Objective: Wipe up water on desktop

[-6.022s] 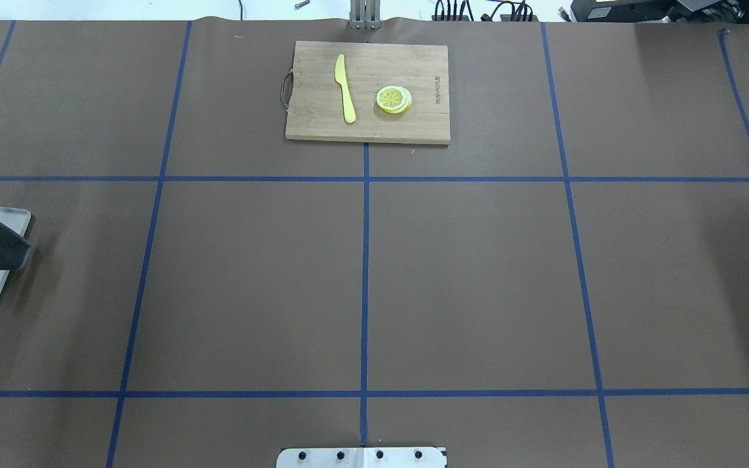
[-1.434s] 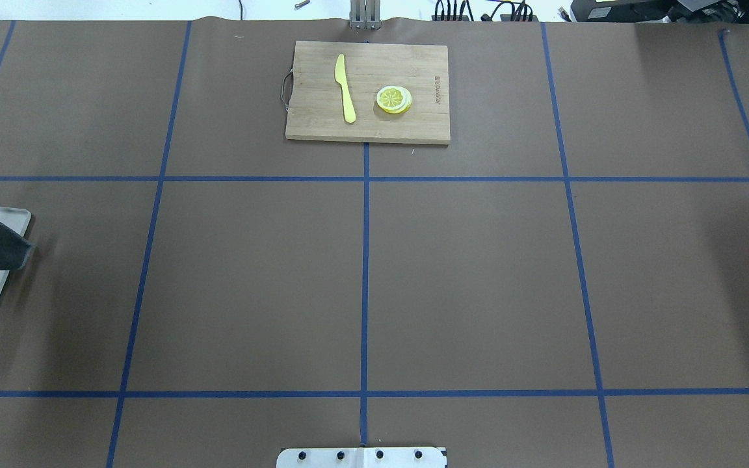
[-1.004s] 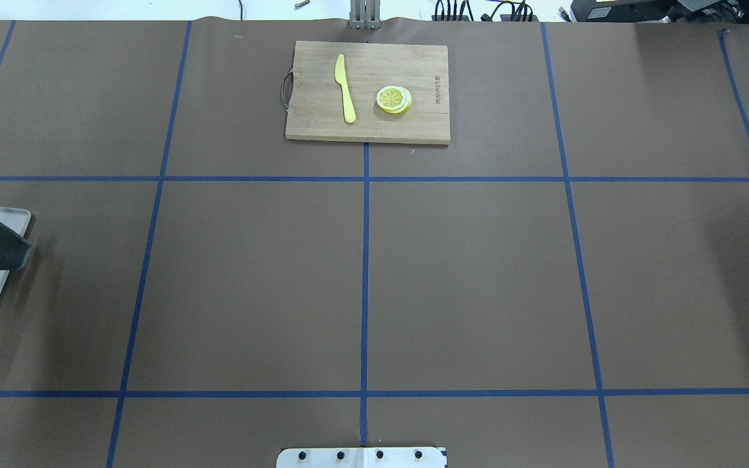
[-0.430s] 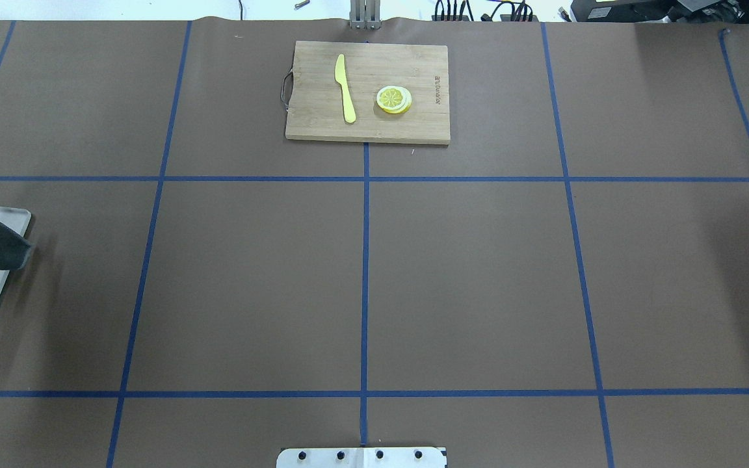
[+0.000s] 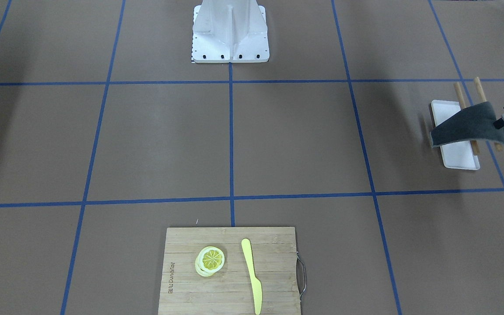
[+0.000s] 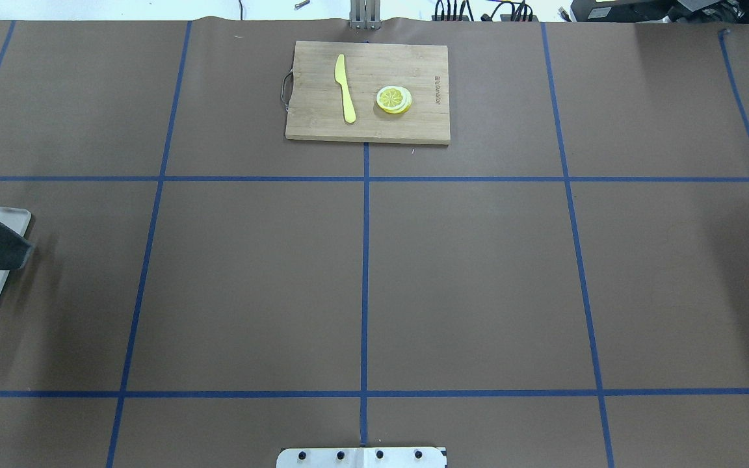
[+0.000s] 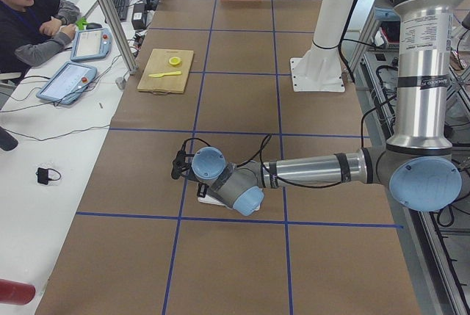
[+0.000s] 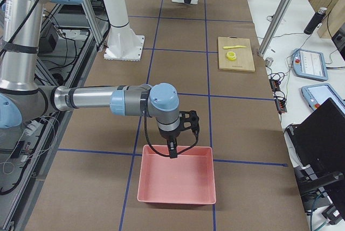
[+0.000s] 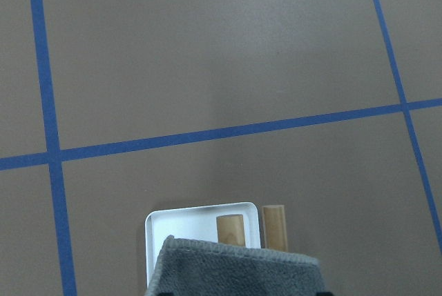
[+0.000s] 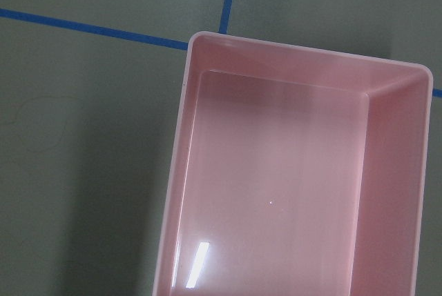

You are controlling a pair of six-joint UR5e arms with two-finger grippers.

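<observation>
Across the last several seconds of the overhead view we find no change. The grey cloth (image 5: 464,129) lies in the same place over the white tray (image 5: 457,159), and nothing else on the desktop (image 6: 465,279) has shifted. We take this as a moment before the cloth is lifted. The wiping itself looks not yet begun.

Nearest the robot, on its left, the left gripper (image 5: 502,121) is open at one edge of the cloth. The cloth lies draped from that edge, with its other edge trailing toward the table's centre. It lies over the tray and crosses two wooden sticks (image 5: 458,94). On the robot's right, the right gripper (image 8: 172,150) hovers over a pink bin (image 8: 178,182). Only the side camera shows it, so we cannot tell how far open it is, and we see nothing hanging from it.

The desktop lies flat, and its long axis runs from the robot's left to its right. Blue tape lines split it into large rectangles. We cannot make out any water or wet patch on it, so we cannot tell where the cloth should go.

Farthest from the robot, at the far edge, a bamboo cutting board (image 6: 316,123) carries a yellow knife (image 6: 346,91) and a lemon slice (image 6: 393,99).
</observation>
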